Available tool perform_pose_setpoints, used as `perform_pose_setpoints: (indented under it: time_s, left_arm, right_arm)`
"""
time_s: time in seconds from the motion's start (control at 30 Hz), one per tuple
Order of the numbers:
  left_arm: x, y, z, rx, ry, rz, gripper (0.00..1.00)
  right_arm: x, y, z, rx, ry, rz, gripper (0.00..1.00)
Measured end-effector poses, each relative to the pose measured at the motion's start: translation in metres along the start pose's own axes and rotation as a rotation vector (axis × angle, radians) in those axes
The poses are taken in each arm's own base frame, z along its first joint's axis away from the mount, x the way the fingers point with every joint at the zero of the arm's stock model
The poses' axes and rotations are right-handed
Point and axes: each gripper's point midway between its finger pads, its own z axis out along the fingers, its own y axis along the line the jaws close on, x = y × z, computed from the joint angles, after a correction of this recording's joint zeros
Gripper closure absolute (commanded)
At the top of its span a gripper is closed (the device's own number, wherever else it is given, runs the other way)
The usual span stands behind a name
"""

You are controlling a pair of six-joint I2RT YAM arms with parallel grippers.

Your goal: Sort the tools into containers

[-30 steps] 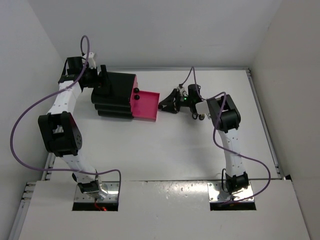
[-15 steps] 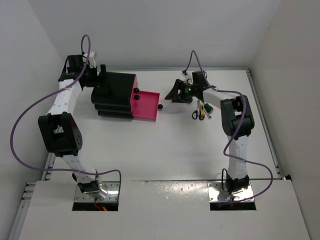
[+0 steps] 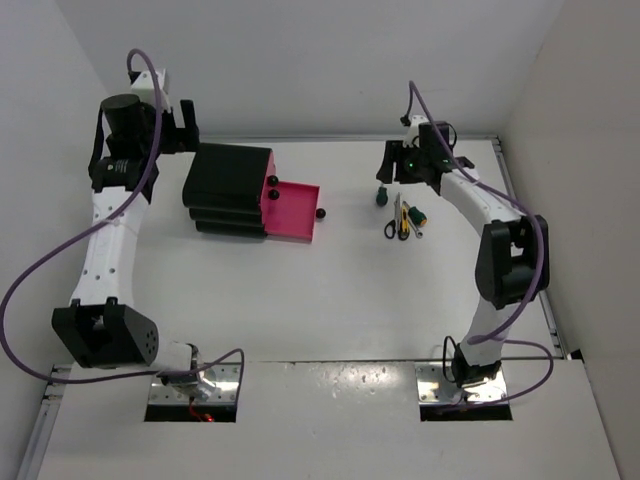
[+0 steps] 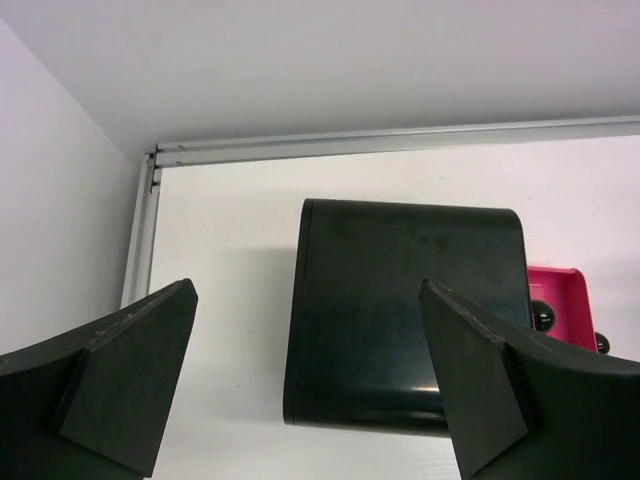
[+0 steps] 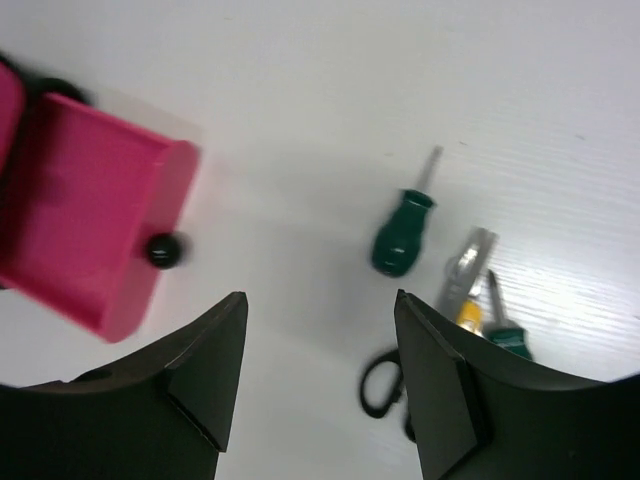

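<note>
The black cabinet (image 3: 228,188) stands at the back left with its lowest pink drawer (image 3: 291,211) pulled open and showing no tool inside; the drawer's knob (image 3: 322,213) faces right. The stubby green screwdriver (image 3: 381,196), black-handled scissors (image 3: 392,229), yellow-and-black tool (image 3: 404,214) and green-and-yellow screwdriver (image 3: 420,213) lie in a cluster at the back right. My right gripper (image 3: 389,166) is open and empty, hovering just behind the stubby screwdriver (image 5: 403,232). My left gripper (image 3: 187,127) is open and empty, raised behind the cabinet's (image 4: 405,300) left end.
White walls close in on the left, back and right. A metal rail (image 4: 400,140) runs along the table's back edge. Two more drawer knobs (image 3: 272,188) sit on the cabinet's front above the open drawer (image 5: 85,225). The scissors (image 5: 385,385) lie below my right gripper.
My right gripper left the drawer's knob and swung right and back, ending over the tools. My left gripper came off the cabinet and rose up and back. The drawer stayed open.
</note>
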Motion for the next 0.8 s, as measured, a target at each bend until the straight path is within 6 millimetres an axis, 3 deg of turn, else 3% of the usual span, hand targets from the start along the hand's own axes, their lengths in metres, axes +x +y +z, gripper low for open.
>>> perform_pose_setpoints:
  time_s: [0.1, 0.33, 0.47, 0.7, 0.8]
  left_arm:
    - [0.003, -0.002, -0.01, -0.007, -0.022, 0.002, 0.0]
    - [0.067, -0.005, -0.001, -0.002, 0.12, -0.018, 0.0]
    - [0.07, -0.005, -0.001, -0.002, 0.128, -0.018, 0.0]
    - [0.071, -0.003, -0.001, -0.008, 0.127, -0.029, 0.0]
    - [0.071, -0.003, -0.001, -0.009, 0.127, -0.035, 0.0]
  right_arm:
    - [0.013, -0.021, 0.007, 0.116, 0.035, -0.009, 0.39]
    - [0.049, -0.049, 0.055, 0.263, 0.155, 0.018, 0.41]
    - [0.068, -0.06, 0.075, 0.309, 0.205, 0.044, 0.43]
    - [0.077, -0.07, 0.09, 0.344, 0.222, 0.068, 0.49]
    - [0.078, -0.07, 0.093, 0.345, 0.223, 0.075, 0.62]
